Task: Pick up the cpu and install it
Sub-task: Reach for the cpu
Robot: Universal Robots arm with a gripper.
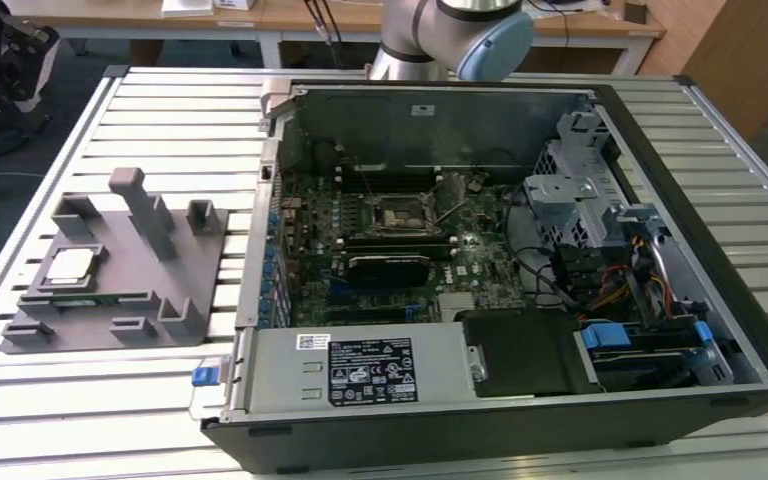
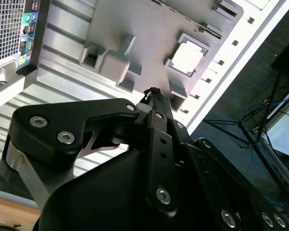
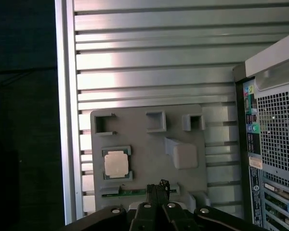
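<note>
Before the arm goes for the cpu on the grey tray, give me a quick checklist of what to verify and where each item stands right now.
1. cpu lying flat in its pocket of the tray, top uncovered: ok.
2. gripper empty: ok, it holds nothing.
3. Gripper open for the pick: not ok, it is shut.
4. Gripper lined up over the cpu: not ok, in the first wrist view its tips sit off to one side, nearer the memory stick.
5. socket empty and unlatched: cannot tell.
6. computer case open above the board: ok.
</note>
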